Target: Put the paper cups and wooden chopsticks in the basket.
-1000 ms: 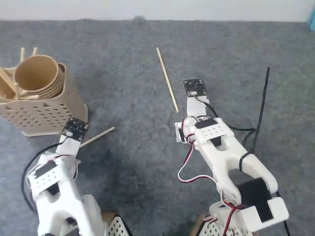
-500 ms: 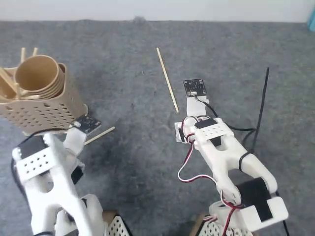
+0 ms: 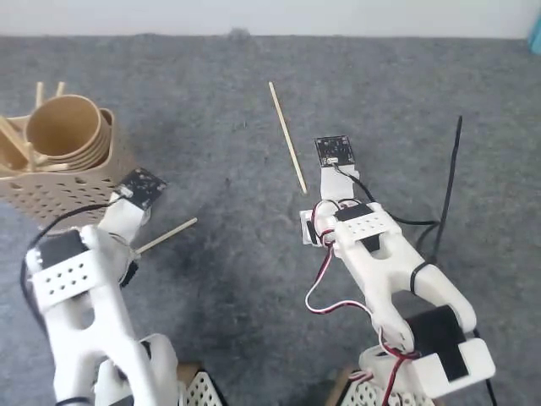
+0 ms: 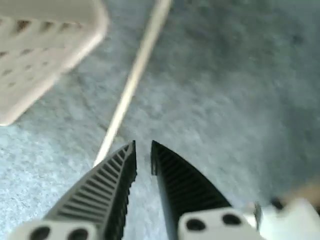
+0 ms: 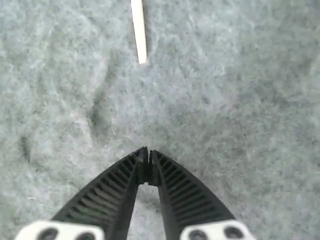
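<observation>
The tan perforated basket (image 3: 63,196) stands at the far left and holds stacked paper cups (image 3: 64,127) and several chopsticks (image 3: 10,135). One wooden chopstick (image 3: 167,234) lies on the carpet right of the basket, beside my left arm's wrist (image 3: 138,189). In the left wrist view that chopstick (image 4: 132,82) runs up to my left gripper (image 4: 143,148), which is open by a narrow gap with nothing in it; the basket's corner (image 4: 47,47) is close by. A second chopstick (image 3: 287,137) lies mid-table. Its end (image 5: 138,30) sits just beyond my right gripper (image 5: 147,153), which is shut and empty.
Grey carpet (image 3: 211,110) covers the table. A black cable (image 3: 450,182) runs along the right side near my right arm (image 3: 372,245). A pale wall edges the far side.
My left arm has lifted and swung its wrist away from the front edge, closer to the basket and above the near chopstick. The right arm has kept still.
</observation>
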